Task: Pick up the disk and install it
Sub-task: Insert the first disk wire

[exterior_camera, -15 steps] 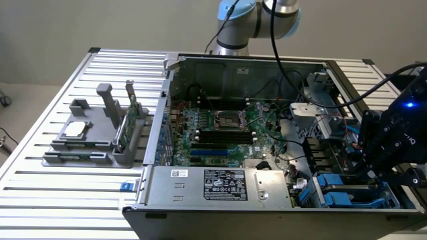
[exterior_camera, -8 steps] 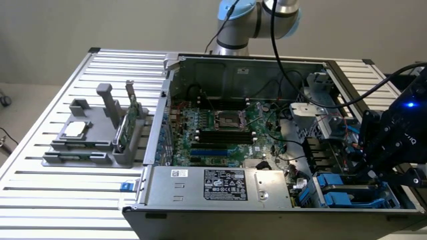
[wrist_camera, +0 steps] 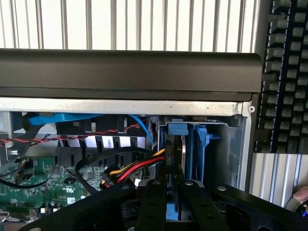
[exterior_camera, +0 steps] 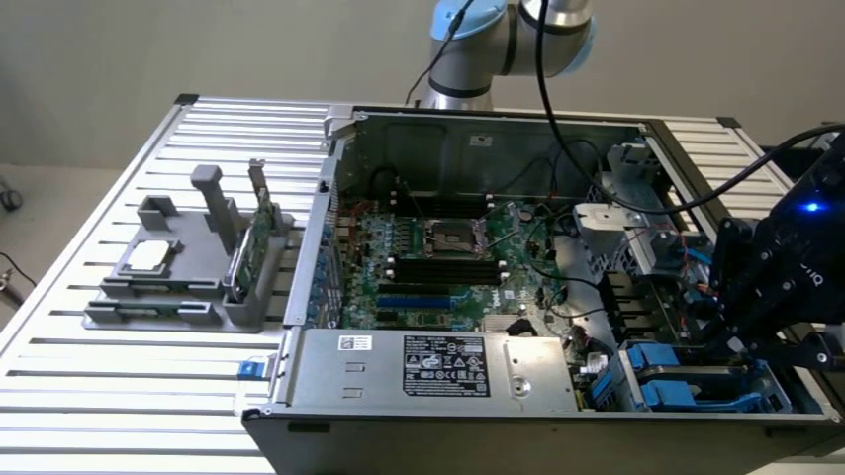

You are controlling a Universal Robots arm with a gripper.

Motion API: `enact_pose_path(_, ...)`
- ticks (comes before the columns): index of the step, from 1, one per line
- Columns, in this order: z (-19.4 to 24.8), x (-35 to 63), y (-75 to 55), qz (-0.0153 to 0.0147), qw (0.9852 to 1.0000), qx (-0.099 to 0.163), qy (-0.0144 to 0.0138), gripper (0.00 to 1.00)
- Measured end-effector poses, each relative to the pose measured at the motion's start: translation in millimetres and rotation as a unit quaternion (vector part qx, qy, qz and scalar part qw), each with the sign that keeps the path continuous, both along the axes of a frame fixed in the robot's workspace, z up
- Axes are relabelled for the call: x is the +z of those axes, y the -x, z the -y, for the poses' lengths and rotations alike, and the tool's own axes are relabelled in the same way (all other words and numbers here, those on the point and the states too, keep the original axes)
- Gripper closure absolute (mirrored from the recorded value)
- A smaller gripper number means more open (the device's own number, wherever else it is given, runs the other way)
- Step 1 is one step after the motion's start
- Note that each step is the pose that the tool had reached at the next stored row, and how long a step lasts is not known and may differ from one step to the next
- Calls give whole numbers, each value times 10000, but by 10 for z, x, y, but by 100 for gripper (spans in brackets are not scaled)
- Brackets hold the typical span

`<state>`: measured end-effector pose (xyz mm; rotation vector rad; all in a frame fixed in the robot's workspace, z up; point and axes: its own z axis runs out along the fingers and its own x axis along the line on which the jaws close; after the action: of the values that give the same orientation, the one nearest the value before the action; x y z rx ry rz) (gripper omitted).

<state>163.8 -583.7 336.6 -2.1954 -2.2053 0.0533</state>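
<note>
One arm: mine, a Universal Robots arm, its base at the far edge of the bench [exterior_camera: 119, 386], reaching over the open computer case [exterior_camera: 528, 257] to the case's near corner on the exterior view's right.
My gripper [wrist_camera: 174, 192]: black, at the top of the drive bay at that corner; in the exterior view it hangs just above the blue carriers [exterior_camera: 687, 381].
My jaws: nearly together, pinching the disk, one finger on each flat face.
Disk [wrist_camera: 174, 159]: on edge, upright, in the bay slot with its blue rails [wrist_camera: 199, 149] on either side, close against the case's end wall; I see only its thin edge and a blue tab on top.
Cables: a yellow, red and black bundle [wrist_camera: 137, 169] runs up to the disk's side; a twisted red and black pair [wrist_camera: 72, 137] crosses above the green motherboard [wrist_camera: 33, 187].
Case interior: power supply [exterior_camera: 436, 368] with a white and black label along the near side, CPU socket [exterior_camera: 445, 237] in the middle of the board.
Grey fixture [exterior_camera: 185, 277]: on the bench beside the case, toward the exterior view's left edge, carrying a small square silver chip [exterior_camera: 149, 255] and an upright green card [exterior_camera: 251, 252].
</note>
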Motion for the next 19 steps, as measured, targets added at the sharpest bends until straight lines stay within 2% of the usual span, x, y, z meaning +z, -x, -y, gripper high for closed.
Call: enact_pose_path(19,0,0,3,-16,9999,-124,0,83)
